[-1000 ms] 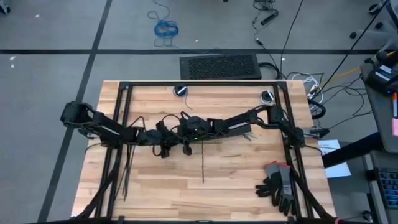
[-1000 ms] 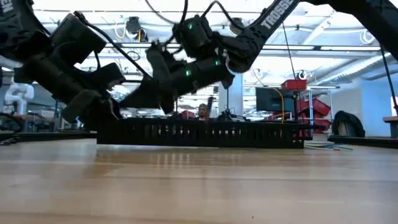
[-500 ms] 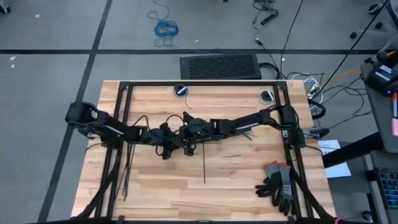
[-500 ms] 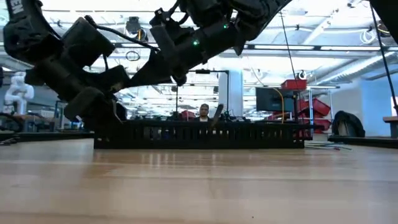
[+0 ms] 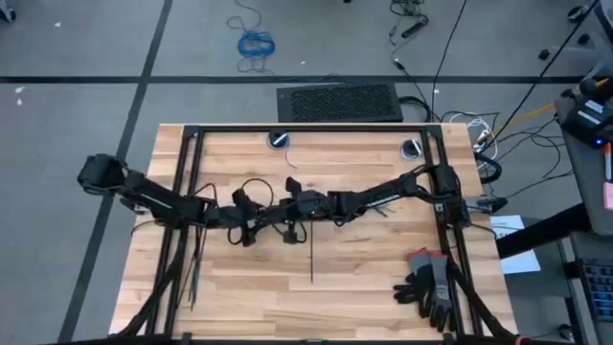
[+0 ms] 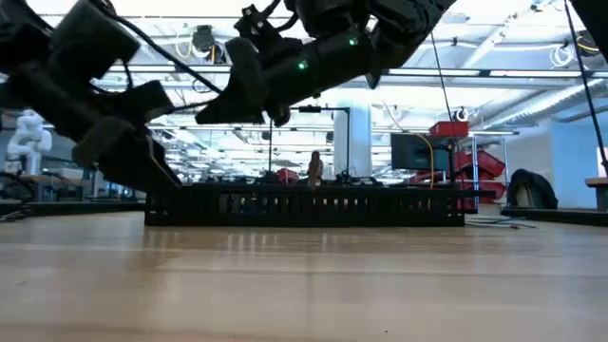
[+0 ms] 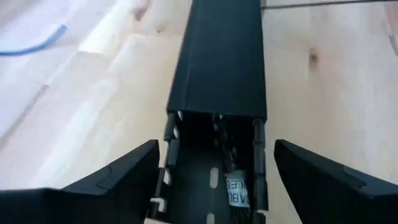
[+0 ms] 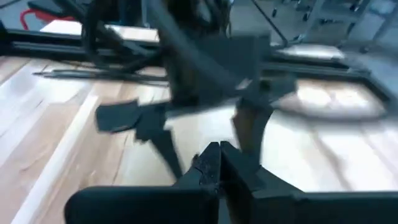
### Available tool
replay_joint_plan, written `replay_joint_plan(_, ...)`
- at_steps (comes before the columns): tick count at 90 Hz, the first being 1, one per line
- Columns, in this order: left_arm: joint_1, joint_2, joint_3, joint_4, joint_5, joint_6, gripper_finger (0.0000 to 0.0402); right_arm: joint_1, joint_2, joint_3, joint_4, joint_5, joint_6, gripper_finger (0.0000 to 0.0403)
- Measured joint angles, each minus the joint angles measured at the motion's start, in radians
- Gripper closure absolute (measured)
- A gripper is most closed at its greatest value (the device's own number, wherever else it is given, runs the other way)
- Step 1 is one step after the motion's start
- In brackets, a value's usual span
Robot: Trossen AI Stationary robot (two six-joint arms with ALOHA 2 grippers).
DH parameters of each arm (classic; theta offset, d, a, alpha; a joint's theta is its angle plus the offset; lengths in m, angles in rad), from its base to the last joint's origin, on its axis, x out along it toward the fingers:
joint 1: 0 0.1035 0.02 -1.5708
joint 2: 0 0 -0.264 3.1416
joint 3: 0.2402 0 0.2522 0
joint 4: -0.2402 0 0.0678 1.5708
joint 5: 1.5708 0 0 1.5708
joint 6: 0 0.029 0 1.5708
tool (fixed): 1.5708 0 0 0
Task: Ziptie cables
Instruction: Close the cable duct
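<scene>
The ziptie [image 5: 311, 261] lies straight just beside your right gripper [image 8: 215, 154], fingers pressed together; it looks light, springy, slick, so pinch near one end; left gripper [image 7: 214, 180] gapes astride the bar [image 7: 217, 62].

The left hand [image 5: 251, 228] and right hand [image 5: 290, 217] are seen close together at the centre of the wooden counter [image 5: 364, 273]. Grey gloves [image 5: 428, 287] are laid at lower right.
</scene>
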Motion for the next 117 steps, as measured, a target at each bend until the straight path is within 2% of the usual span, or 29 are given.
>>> replay_joint_plan(10,-0.032,0.000,-0.045,0.065,-0.062,-0.020,0.0087,-0.004,0.000,-0.020,0.018,0.000,0.014,0.0403)
replay_joint_plan(24,-0.041,0.000,-0.121,0.193,-0.094,-0.034,0.0087,-0.005,0.000,-0.034,0.059,0.000,0.010,0.0403)
replay_joint_plan(43,-0.042,0.001,-0.179,0.278,-0.100,-0.030,0.0087,-0.005,0.000,-0.035,0.114,-0.051,0.007,0.0403)
replay_joint_plan(61,-0.042,0.026,-0.197,0.313,-0.092,-0.022,0.0087,-0.005,0.001,-0.035,0.142,-0.052,0.008,0.0403)
replay_joint_plan(90,-0.041,0.170,-0.196,0.557,-0.096,0.075,0.0087,-0.003,0.002,-0.035,0.164,-0.052,0.017,0.0403)
replay_joint_plan(117,-0.007,0.321,-0.174,0.650,-0.089,0.099,0.0087,-0.004,0.002,-0.035,0.170,-0.052,0.021,0.0403)
